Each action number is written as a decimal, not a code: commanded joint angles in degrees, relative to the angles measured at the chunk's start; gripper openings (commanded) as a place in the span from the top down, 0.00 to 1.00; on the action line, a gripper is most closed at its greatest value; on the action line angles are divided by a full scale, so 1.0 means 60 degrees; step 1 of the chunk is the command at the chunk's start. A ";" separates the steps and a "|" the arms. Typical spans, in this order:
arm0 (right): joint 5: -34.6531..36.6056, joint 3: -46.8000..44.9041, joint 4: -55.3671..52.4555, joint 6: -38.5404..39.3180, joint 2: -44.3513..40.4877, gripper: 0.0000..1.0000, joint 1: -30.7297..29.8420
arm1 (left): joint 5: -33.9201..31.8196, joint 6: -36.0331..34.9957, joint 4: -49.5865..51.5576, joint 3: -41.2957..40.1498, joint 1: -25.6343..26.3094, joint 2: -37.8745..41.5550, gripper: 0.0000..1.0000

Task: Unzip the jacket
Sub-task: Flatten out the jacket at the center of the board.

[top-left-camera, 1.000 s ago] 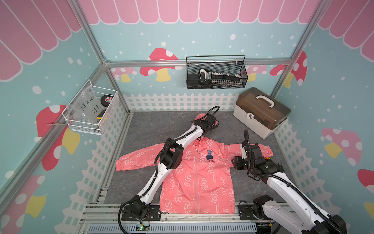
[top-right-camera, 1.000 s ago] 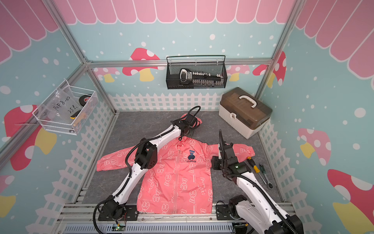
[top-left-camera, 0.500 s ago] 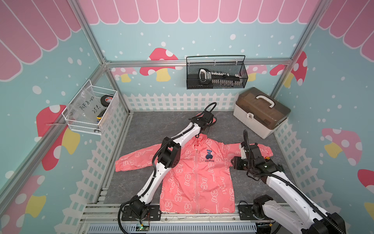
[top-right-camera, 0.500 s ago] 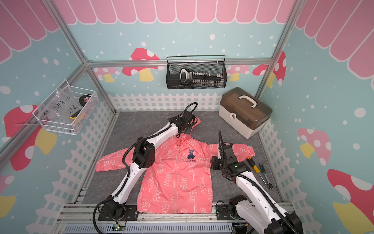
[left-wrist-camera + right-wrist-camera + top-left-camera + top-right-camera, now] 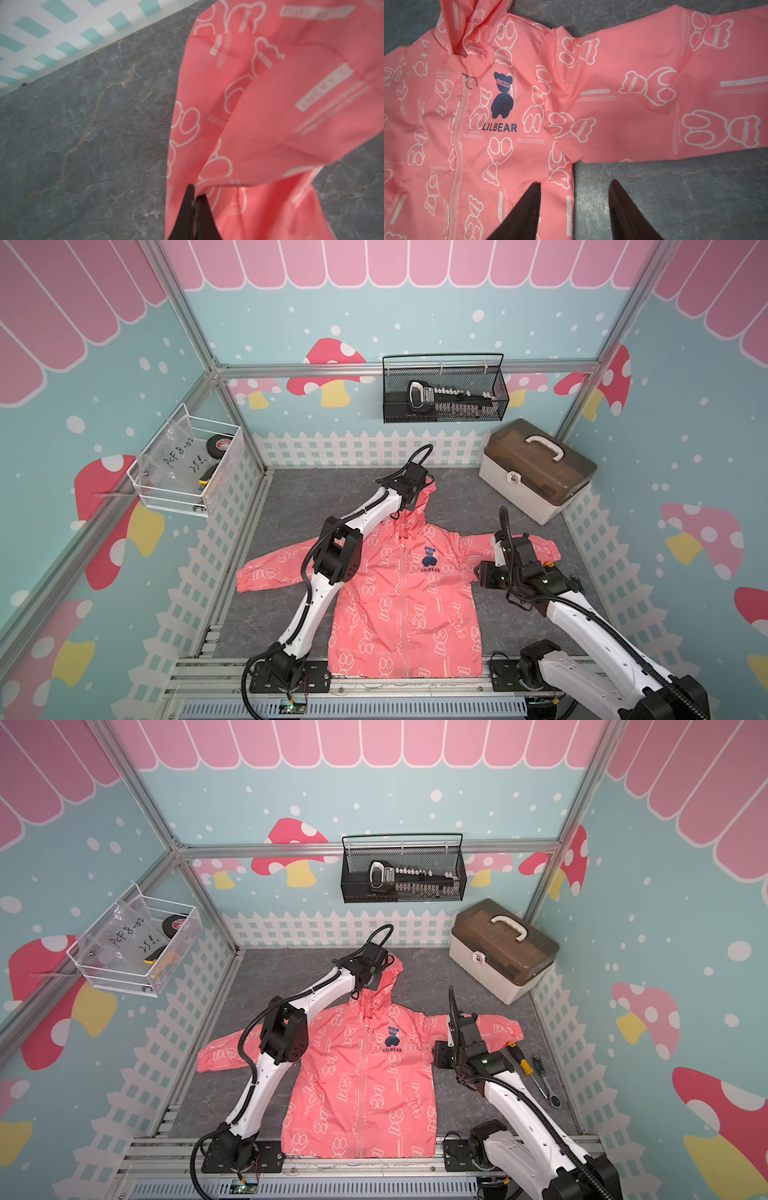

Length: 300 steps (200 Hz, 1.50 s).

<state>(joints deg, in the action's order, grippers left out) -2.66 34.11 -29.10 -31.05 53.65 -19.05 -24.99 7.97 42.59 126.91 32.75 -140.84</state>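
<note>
Left pincer (image 5: pixel 194 193) is seen clamped together on the hood (image 5: pixel 424 506) of the jacket (image 5: pixel 409 605), which is laid flat and zipped on the grey desk (image 5: pixel 316 497), while the right pincer (image 5: pixel 575 181) is held apart over its armpit.

Bright, even light; left wrist view blurs the jacket (image 5: pixel 270 124).

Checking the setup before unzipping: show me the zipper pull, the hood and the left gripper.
zipper pull (image 5: pixel 471 82): right wrist view, on its metal ring.
hood (image 5: pixel 422 513): in a top view, on the pink fabric beside the wrist.
left gripper (image 5: pixel 195 191): left wrist view, between its shut tips, which pinch hood fabric.
</note>
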 commanded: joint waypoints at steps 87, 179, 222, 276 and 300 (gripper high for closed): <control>-0.0926 0.0208 0.2291 0.0091 0.1736 0.45 0.0008 | -0.1692 0.1318 -0.3340 -0.4078 -0.0904 0.3281 1.00; -0.1052 0.0677 0.2803 0.0172 0.2752 0.46 -0.0240 | 0.1198 0.5643 -0.5009 -0.7821 -0.3452 0.4573 0.70; -0.1065 0.0870 0.2824 0.0421 0.3021 0.44 -0.0253 | 0.0705 0.5524 -0.5229 -0.8197 -0.3467 0.5268 0.31; -0.1629 0.1029 0.4558 0.1560 0.3771 0.34 -0.0502 | 0.0864 0.4852 -0.6401 -0.9113 -0.3303 0.6541 0.33; -0.1839 0.1185 0.5539 0.1640 0.4315 0.34 -0.0517 | 0.1812 0.3649 -0.6081 -0.8232 -0.2994 0.6242 0.32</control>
<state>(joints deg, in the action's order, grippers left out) -11.35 39.62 -4.12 -24.10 76.69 -21.82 -18.85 36.49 7.42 73.52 12.73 -102.65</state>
